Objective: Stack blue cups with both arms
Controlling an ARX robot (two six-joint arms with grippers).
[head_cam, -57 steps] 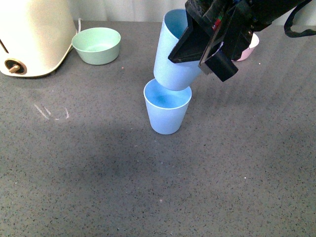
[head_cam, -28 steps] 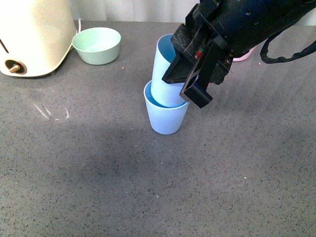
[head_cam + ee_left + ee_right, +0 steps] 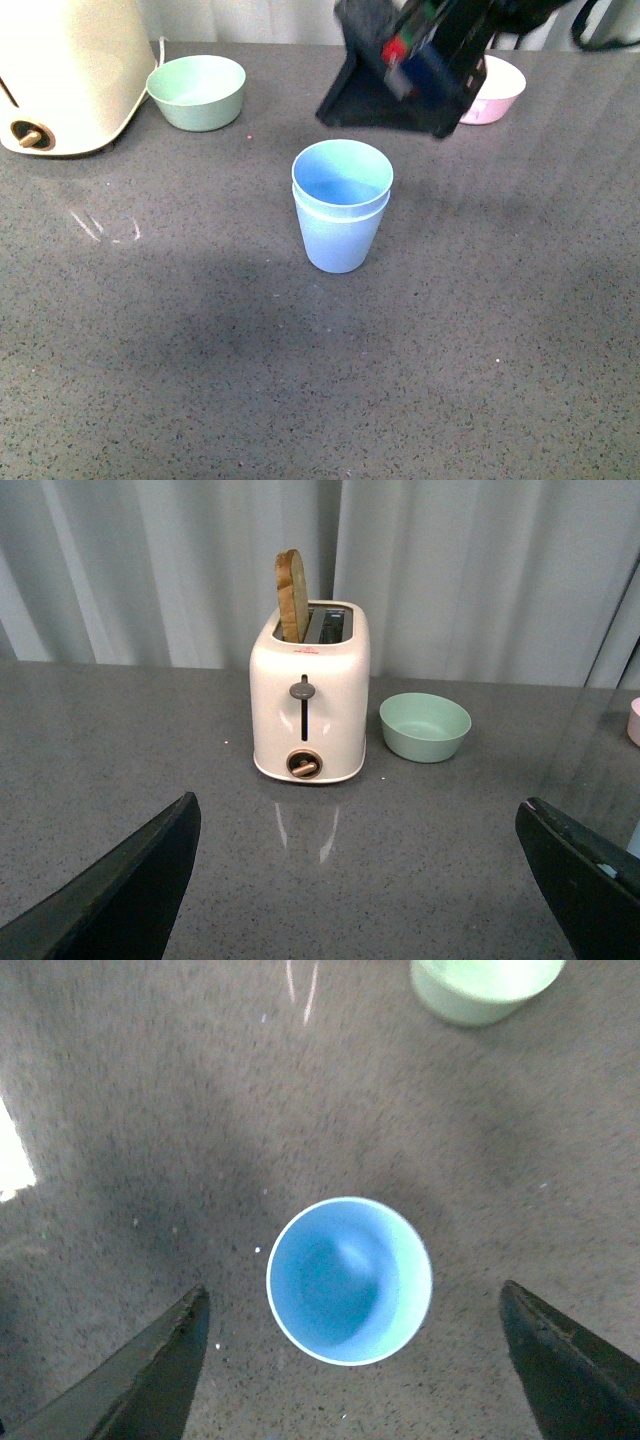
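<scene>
The two blue cups (image 3: 341, 205) stand nested, one inside the other, upright in the middle of the grey table. The right wrist view shows them from above as one blue rim (image 3: 349, 1279). My right gripper (image 3: 400, 85) is open and empty, above and behind the cups; in its wrist view (image 3: 360, 1360) the jaws stand wide apart on either side of the cups. My left gripper (image 3: 365, 880) is open and empty, well above bare table and facing the toaster; it does not show in the front view.
A cream toaster (image 3: 60, 70) with a bread slice (image 3: 293, 595) stands at the back left. A mint-green bowl (image 3: 197, 91) sits beside it. A pink bowl (image 3: 492, 90) sits at the back right, partly behind my right arm.
The upper cup has dropped fully into the lower one. My right gripper has let go of it and risen up and back.
</scene>
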